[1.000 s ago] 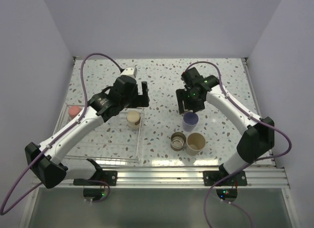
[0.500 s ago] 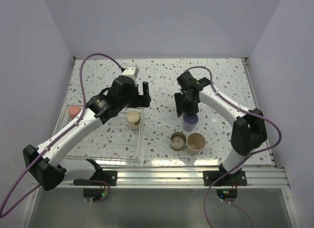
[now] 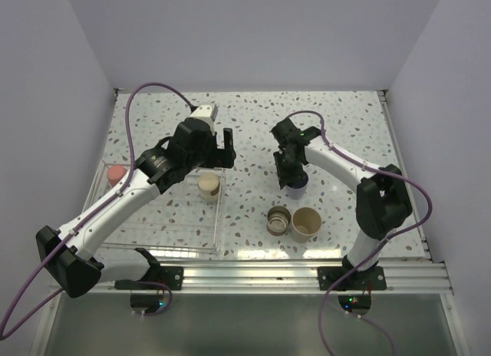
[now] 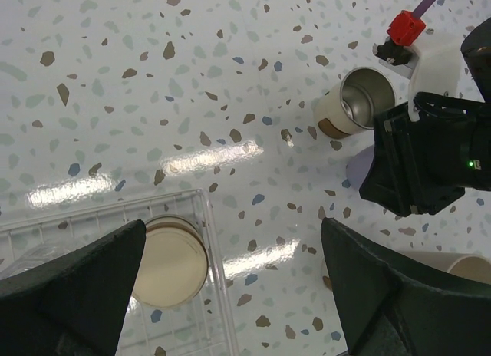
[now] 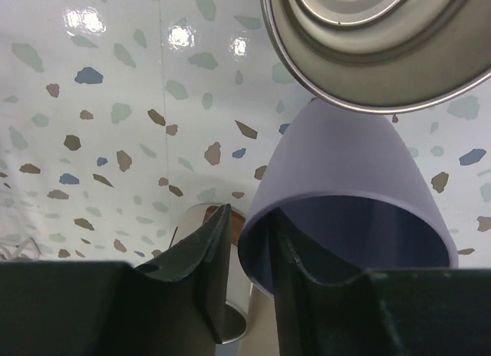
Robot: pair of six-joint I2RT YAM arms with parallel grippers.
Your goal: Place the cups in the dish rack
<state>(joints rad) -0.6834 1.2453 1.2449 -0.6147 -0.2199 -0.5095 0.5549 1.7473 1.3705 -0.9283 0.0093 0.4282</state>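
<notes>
The clear dish rack (image 3: pixel 146 218) lies at the left. A coral cup (image 3: pixel 115 174) and a cream cup (image 3: pixel 209 186) stand in it. The cream cup also shows in the left wrist view (image 4: pixel 169 261). My left gripper (image 3: pixel 225 152) is open and empty above the rack's far right corner (image 4: pixel 234 222). My right gripper (image 3: pixel 293 174) straddles the rim of the lavender cup (image 3: pixel 299 187), one finger inside and one outside (image 5: pixel 249 241). A metallic cup (image 3: pixel 278 220) and a beige cup (image 3: pixel 306 224) stand just in front. Another metallic cup (image 4: pixel 354 104) stands beyond the right gripper (image 5: pixel 376 34).
The rack's wire grid and right wall (image 4: pixel 215 295) are under my left gripper. The right arm's wrist (image 4: pixel 430 164) is close to the far metallic cup. White walls close the table at the back and both sides.
My right gripper has swung left and come down onto the lavender cup, its fingers now on either side of the rim. The left arm has hardly moved.
</notes>
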